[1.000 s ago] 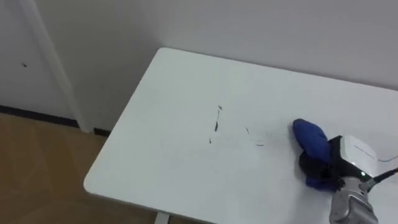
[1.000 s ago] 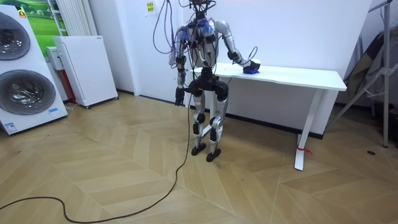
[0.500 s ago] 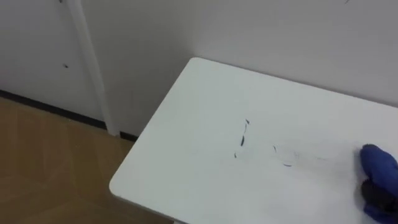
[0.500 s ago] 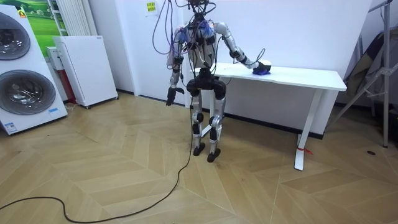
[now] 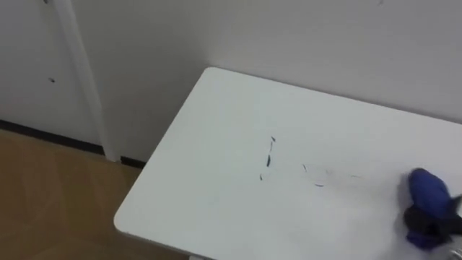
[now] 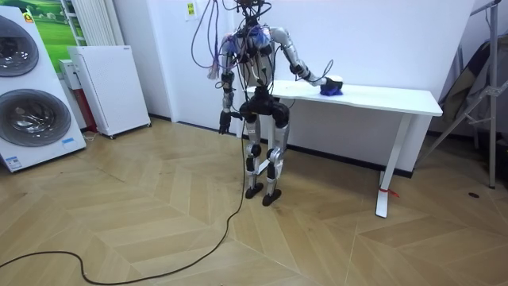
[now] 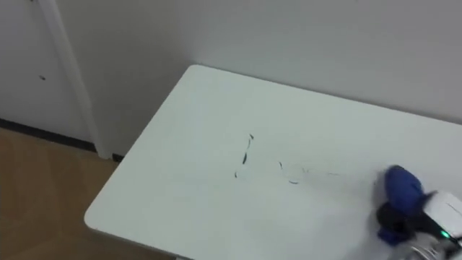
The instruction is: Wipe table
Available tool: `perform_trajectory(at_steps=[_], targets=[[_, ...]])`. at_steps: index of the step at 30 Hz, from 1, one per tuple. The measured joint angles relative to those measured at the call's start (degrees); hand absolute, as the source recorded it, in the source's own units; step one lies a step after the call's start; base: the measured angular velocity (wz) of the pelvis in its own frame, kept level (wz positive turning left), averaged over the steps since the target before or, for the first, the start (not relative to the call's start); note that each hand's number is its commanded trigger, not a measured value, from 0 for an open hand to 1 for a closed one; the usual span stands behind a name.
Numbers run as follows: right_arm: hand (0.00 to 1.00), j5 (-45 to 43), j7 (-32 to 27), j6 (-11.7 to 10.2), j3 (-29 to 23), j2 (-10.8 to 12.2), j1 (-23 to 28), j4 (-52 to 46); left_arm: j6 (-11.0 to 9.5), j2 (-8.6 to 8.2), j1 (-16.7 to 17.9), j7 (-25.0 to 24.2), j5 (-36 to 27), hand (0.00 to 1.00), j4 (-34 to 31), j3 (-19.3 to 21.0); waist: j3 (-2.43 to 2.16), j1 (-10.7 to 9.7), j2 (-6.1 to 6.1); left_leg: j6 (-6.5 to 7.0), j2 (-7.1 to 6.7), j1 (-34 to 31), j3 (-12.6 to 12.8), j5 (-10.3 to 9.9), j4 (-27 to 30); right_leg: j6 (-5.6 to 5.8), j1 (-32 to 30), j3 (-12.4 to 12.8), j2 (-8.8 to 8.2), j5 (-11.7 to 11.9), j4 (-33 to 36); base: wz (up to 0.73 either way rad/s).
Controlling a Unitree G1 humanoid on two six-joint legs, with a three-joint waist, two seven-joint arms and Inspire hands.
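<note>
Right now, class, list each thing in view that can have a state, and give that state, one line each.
White table: upright, marked near its middle.
Dark marks: unwiped.
Blue cloth: bunched, on the table to the right of the marks.
Right hand: shut on the cloth.
Left hand: hangs at the robot's side.
Lower washing machine: door shut.

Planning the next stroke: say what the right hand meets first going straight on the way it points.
The blue cloth the right hand grips; beyond, probably bare white table to the wall. Dark pen marks lie left of that line.
</note>
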Motion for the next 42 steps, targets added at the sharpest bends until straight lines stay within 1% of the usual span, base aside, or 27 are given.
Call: perform_trajectory(at_steps=[2,3,4,5,6,8,9,11,12,13,14,15,17,19,21,22,24,27,31,32,33,35,36,38,40,41,42], targets=[[1.00,-8.04,4.07,0.28,6.80,3.87,-1.69,-6.08,0.37,-0.69,-1.92,0.00,-0.01,0.00,-0.14,-0.10,0.09,0.92,0.01,-0.80,-0.17,-1.98,-2.95,-0.33,1.55,-0.17,-1.27,-1.82,0.74,0.07,0.01,0.11],[1.00,-9.34,4.84,0.27,7.75,4.58,-2.70,-6.18,0.36,-0.91,-2.07,-0.01,0.01,0.00,-0.31,-0.33,0.10,1.09,0.00,-1.01,-0.14,-2.32,-3.26,-0.26,1.70,-0.34,-1.48,-2.39,0.75,-0.04,0.04,0.44],[1.00,-10.49,6.76,0.25,9.09,6.04,-5.03,-6.15,0.38,-1.53,-2.21,-0.01,0.02,0.00,-1.52,-0.61,0.15,1.70,-0.01,-1.29,-0.14,-3.07,-3.21,-0.03,1.97,-1.26,-1.80,-2.75,0.63,-0.62,-0.07,0.48],[1.00,-10.86,8.19,-0.06,10.17,6.07,-6.76,-6.14,0.34,-2.07,-1.85,-0.01,0.03,0.00,-3.03,-1.55,0.30,2.06,0.16,-1.79,-0.10,-3.64,-2.46,0.17,2.43,-2.30,-1.60,-3.03,0.55,-1.32,-0.77,0.47],[1.00,-10.82,8.53,-0.24,10.16,5.97,-7.05,-6.17,0.33,-2.28,-1.42,-0.01,-0.07,0.00,-3.80,-1.89,0.29,2.27,0.23,-1.95,0.11,-3.84,-1.64,0.27,2.40,-2.44,-1.60,-3.37,0.50,-1.46,-0.85,0.56],[1.00,-8.83,8.56,-2.38,9.80,3.70,-7.31,-5.97,0.32,-2.17,1.19,0.00,-0.77,0.00,-5.87,-2.97,0.47,1.76,0.24,-2.36,1.02,-4.19,1.93,0.51,1.86,-2.69,-1.70,-3.65,0.23,-2.46,-0.84,0.67],[1.00,-8.12,8.48,-3.37,9.49,2.82,-7.12,-5.75,0.32,-2.16,1.73,0.00,-1.19,0.00,-5.88,-2.93,0.48,1.38,0.26,-2.38,1.03,-4.07,2.27,0.55,1.79,-2.66,-1.71,-3.68,0.16,-2.64,-0.88,0.66],[1.00,-4.29,6.22,-9.03,7.85,-0.27,-5.65,-3.68,-0.50,-1.66,3.30,0.03,-2.16,0.00,-5.74,-2.35,0.40,0.31,0.38,-2.39,0.95,-3.92,3.04,0.71,1.71,-2.60,-1.27,-3.58,0.05,-2.97,-1.13,0.53],[1.00,-3.04,5.11,-10.56,7.18,-0.78,-5.36,-2.71,-0.94,-1.57,3.42,0.04,-2.25,0.00,-5.49,-1.54,0.39,-0.08,0.34,-2.35,0.86,-3.99,3.05,0.83,1.77,-2.59,-1.05,-3.71,0.03,-2.97,-1.49,0.47],[1.00,-0.08,2.87,-13.55,5.33,-1.84,-4.55,-0.30,-1.86,-1.29,3.48,0.06,-2.22,0.00,-4.86,0.03,0.29,-0.47,0.29,-2.26,0.88,-3.71,4.11,1.06,1.42,-2.51,-0.58,-3.77,-0.10,-2.99,-1.86,0.51],[1.00,2.37,1.17,-15.43,2.31,-2.35,-3.31,2.20,-2.91,-0.79,3.75,0.07,-1.30,0.00,-4.36,2.01,-0.25,-0.97,-0.11,-2.02,0.93,-3.11,6.02,1.65,0.25,-2.24,-0.22,-3.58,-0.48,-3.15,-1.87,0.56],[1.00,2.89,0.62,-15.83,0.31,-2.53,-2.56,3.04,-3.34,-0.51,3.92,0.07,-0.42,0.00,-4.36,3.11,-0.25,-1.48,-0.23,-1.87,0.91,-2.81,6.79,1.89,-0.23,-2.09,0.18,-3.51,-0.64,-3.24,-1.91,0.64],[1.00,5.92,-1.75,-17.35,-6.12,-5.38,0.58,7.01,-3.98,0.87,3.98,0.13,1.92,0.00,-4.26,6.11,-0.70,-1.92,-0.38,-1.36,1.10,-2.15,10.26,2.24,-1.19,-1.64,0.66,-1.48,-1.06,-3.64,-1.70,0.51],[1.00,7.18,-2.65,-17.81,-9.83,-7.91,1.16,12.39,-3.69,2.07,4.58,0.13,3.57,0.00,-4.22,7.22,-1.25,-2.44,-0.61,-1.02,0.97,-1.60,11.13,2.32,-1.57,-1.31,1.12,-0.64,-1.31,-3.67,-1.76,0.19],[1.00,9.32,-2.81,-17.77,-12.03,-10.42,3.07,16.14,-3.44,3.15,4.61,0.10,3.54,0.00,-4.22,7.91,-1.27,-2.69,-1.01,-0.62,0.97,-0.55,11.67,2.09,-1.85,-0.97,2.09,0.13,-1.38,-3.64,-1.76,0.07],[1.00,11.32,-2.83,-17.71,-12.62,-11.31,4.69,17.02,-3.38,3.27,4.61,0.08,3.54,0.00,-4.21,7.98,-1.25,-2.84,-1.08,-0.37,0.97,0.13,11.92,1.90,-2.04,-0.77,2.58,1.59,-1.34,-3.59,-1.65,-0.08],[1.00,11.99,-2.83,-17.58,-12.78,-11.37,5.83,17.06,-3.42,2.83,4.59,0.05,3.53,0.00,-4.21,7.83,-1.33,-3.31,-0.94,-0.15,1.04,0.75,12.02,1.54,-1.98,-0.49,3.11,2.75,-1.17,-3.43,-1.43,-0.22],[1.00,11.72,-3.02,-15.47,-12.66,-9.49,4.24,17.00,-3.76,1.67,3.08,0.06,3.46,0.00,-3.30,6.16,-1.38,-3.12,-0.58,0.01,1.05,1.62,12.04,1.34,-2.06,-0.17,3.20,3.95,-1.07,-3.20,-0.53,-0.31],[1.00,11.63,-3.44,-9.48,-10.68,-5.17,-1.58,15.74,-2.95,0.21,1.74,0.10,2.23,0.00,-1.36,0.88,-1.16,-1.43,0.53,0.13,1.41,2.28,11.83,1.27,-2.62,-0.22,2.74,4.17,-0.56,-1.80,-0.70,-0.56],[1.00,10.83,-2.70,-7.42,-8.66,-3.62,-2.73,13.36,-2.50,-0.45,1.34,0.10,2.23,0.00,-1.14,0.75,-1.03,-0.69,0.70,0.07,1.69,2.10,11.79,1.28,-2.74,-0.44,2.17,4.31,-0.25,-1.35,-0.55,-0.84],[1.00,10.14,-2.20,-6.77,-7.28,-2.72,-3.04,11.68,-2.38,-0.69,0.97,0.09,2.26,0.00,-0.80,0.75,-0.80,-0.19,0.79,-0.03,1.89,2.12,11.79,1.26,-2.82,-0.60,1.92,4.22,-0.02,-1.00,-0.57,-1.01],[1.00,6.16,1.32,-4.72,0.88,1.51,-3.18,2.28,-1.55,-1.22,-0.37,0.08,2.18,0.00,0.21,0.23,-0.54,0.59,0.84,-0.39,2.00,1.56,10.02,1.08,-2.83,-1.18,0.60,3.29,0.77,-0.14,-0.71,-0.90],[1.00,2.86,2.97,-4.19,4.89,3.19,-3.24,-2.00,-1.04,-1.54,-1.30,0.04,2.20,0.00,-0.17,0.04,-0.41,0.50,0.86,-0.52,1.89,0.87,8.82,0.98,-2.45,-1.26,0.05,2.30,0.92,-0.05,-0.73,-0.41],[1.00,0.27,5.05,-3.76,9.12,5.76,-4.08,-4.96,-0.77,-1.91,-3.16,0.04,2.21,0.00,-0.55,-1.42,-0.26,0.32,0.96,-0.68,1.80,0.50,7.64,0.91,-2.42,-1.23,-0.15,1.42,0.93,-0.07,-0.65,0.17],[1.00,-0.30,6.81,-4.30,10.50,6.35,-5.01,-5.97,-0.87,-2.56,-3.46,0.04,2.14,0.00,-1.88,-2.07,-0.02,0.50,1.29,-0.77,1.82,0.09,7.31,1.17,-2.47,-1.09,-0.48,1.49,0.90,-0.16,-0.63,0.30],[1.00,-0.07,6.96,-5.16,10.01,5.81,-5.33,-5.70,-1.00,-2.77,-2.60,0.10,1.97,0.00,-3.69,-2.08,0.19,0.46,1.59,-0.75,1.83,0.09,7.26,1.21,-2.57,-1.09,-0.49,2.05,0.95,-0.17,-0.70,0.16],[1.00,0.84,7.30,-7.16,9.88,4.87,-5.07,-5.57,-1.07,-2.62,-0.68,0.15,1.34,0.00,-4.42,-1.94,0.24,-0.08,1.76,-0.74,1.80,0.10,7.02,1.26,-2.57,-1.09,-0.44,1.84,1.00,-0.17,-0.72,0.08]])
